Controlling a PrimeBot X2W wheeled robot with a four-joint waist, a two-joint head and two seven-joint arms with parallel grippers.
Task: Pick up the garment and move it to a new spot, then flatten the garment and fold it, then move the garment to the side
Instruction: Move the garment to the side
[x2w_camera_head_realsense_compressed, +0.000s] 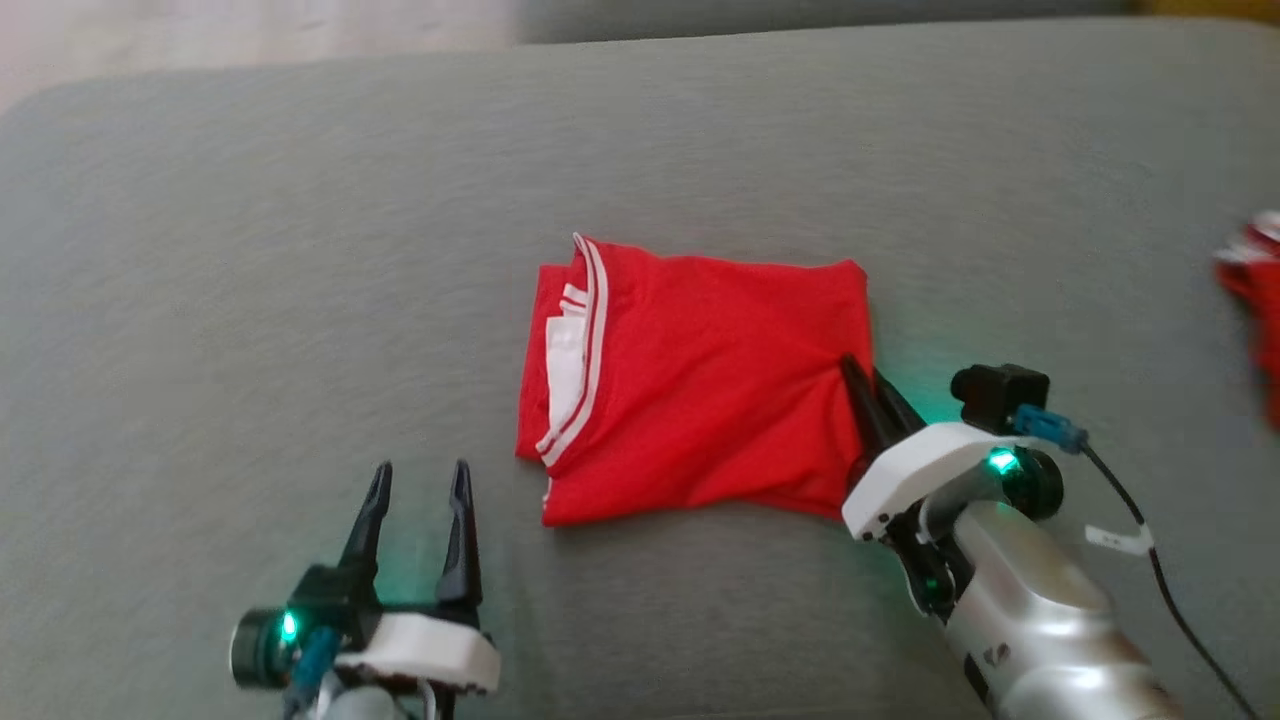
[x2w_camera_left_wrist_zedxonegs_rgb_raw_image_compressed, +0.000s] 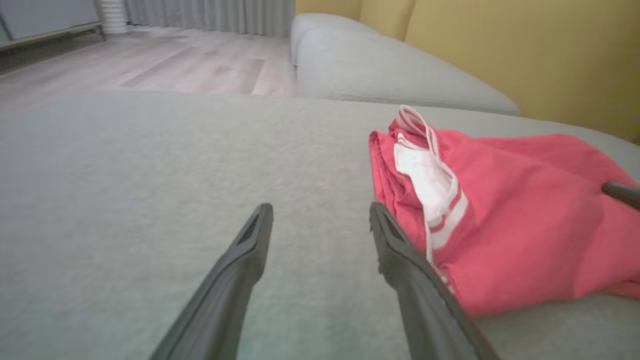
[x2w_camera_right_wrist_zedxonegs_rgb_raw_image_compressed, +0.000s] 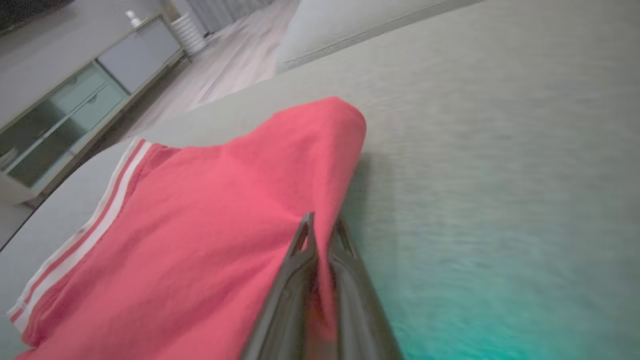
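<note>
At centre of the grey cushion, the folded red garment lies flat. At its 4 o'clock edge my right gripper pinches the cloth; at 7 o'clock my left gripper stands spread, apparently just clear of it.

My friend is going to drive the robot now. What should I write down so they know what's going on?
Left gripper: open, holding nothing, low over the grey cushion.
Right gripper: shut on the right edge of the red garment, with fabric pinched between its fingers.
Garment: in the middle of the cushion, folded into a block, white-striped trim on its left side.
Done, by the look of it: flattening and folding.
Left: move the garment to the side, then let go.
Another red thing sits at the cushion's far right; it is too blurred to tell what it is.
</note>
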